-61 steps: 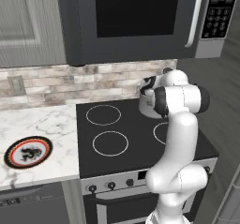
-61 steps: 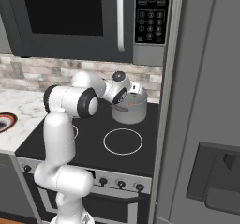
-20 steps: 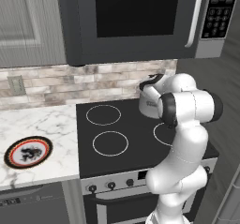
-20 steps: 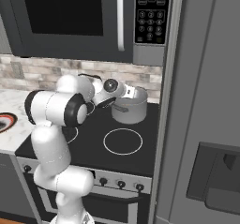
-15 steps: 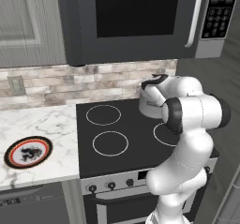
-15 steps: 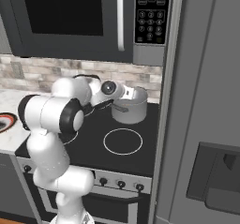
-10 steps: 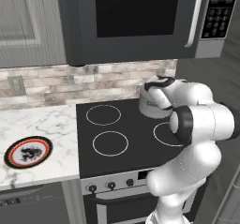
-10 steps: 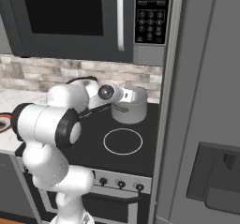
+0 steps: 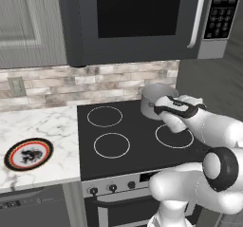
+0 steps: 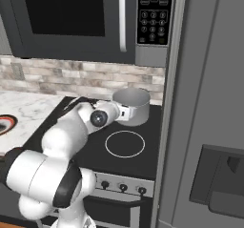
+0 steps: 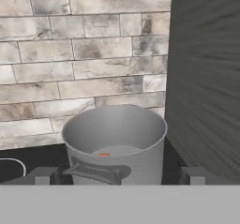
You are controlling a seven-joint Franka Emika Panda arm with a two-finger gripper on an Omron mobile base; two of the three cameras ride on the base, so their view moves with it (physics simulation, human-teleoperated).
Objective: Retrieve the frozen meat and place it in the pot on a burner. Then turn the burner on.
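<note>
The grey metal pot [image 11: 115, 141] stands on the back right burner, close to the brick wall, with its small side handle facing me. Inside it, a thin sliver of the orange-tan frozen meat [image 11: 104, 155] shows on the bottom. My gripper [image 11: 119, 176] is level with the pot's front side, open, its fingertips [image 11: 44, 175] spread wide on either side of the handle and holding nothing. In the base views the pot [image 9: 157, 94] [image 10: 133, 104] sits just behind the gripper [image 9: 155, 108] [image 10: 127, 112].
A microwave [image 9: 137, 17] hangs low over the stove. The control knobs [image 9: 113, 188] [image 10: 123, 187] line the stove's front panel. A dark fridge side [image 10: 209, 103] walls in the right. A black-and-red rimmed plate [image 9: 28, 153] lies on the marble counter at left.
The arm has folded down and forward. The hand has dropped from above the pot's rim to the level of its front side.
</note>
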